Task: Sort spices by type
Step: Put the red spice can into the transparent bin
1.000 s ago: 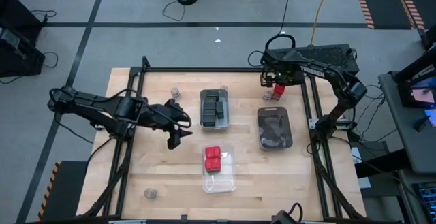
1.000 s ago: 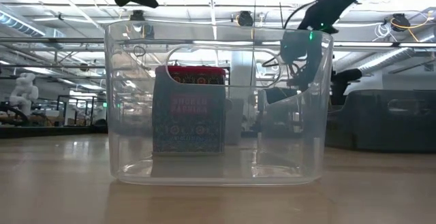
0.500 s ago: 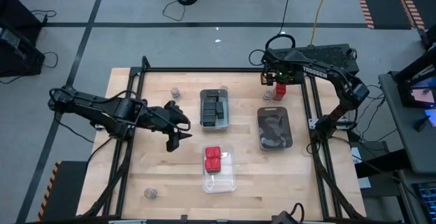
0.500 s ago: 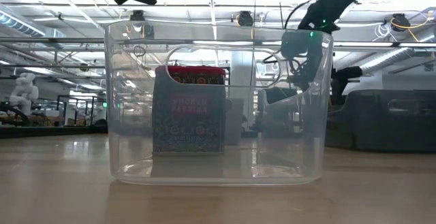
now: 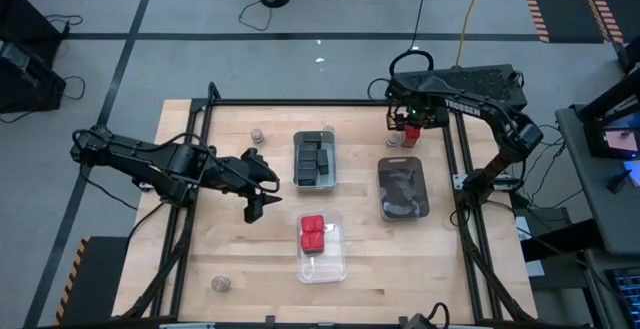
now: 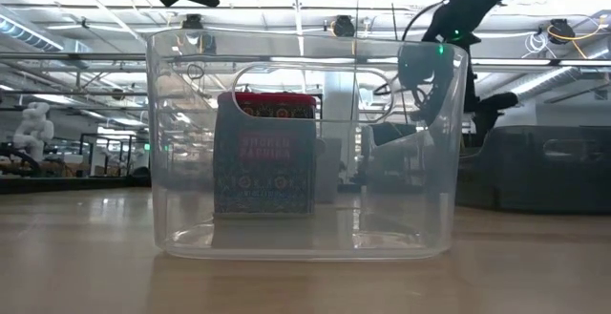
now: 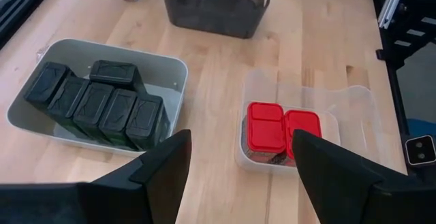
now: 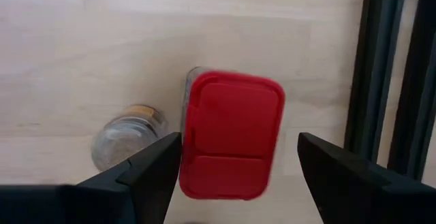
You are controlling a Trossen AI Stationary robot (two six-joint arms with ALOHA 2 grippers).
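Overhead, right end effector (image 8: 238,169) wide open w/ red block (image 8: 230,137) between fingers, label unreadable.

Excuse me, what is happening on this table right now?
A two-arm robot is sorting spice containers into trays. The right gripper, open, hovers over a red block standing beside a small round jar at the table's far right. The left gripper, open and empty, waits mid-table. Black blocks fill the grey tray; two red blocks sit in a clear tray.

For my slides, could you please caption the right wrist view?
Open right gripper above a red-lidded spice block, beside a small jar.
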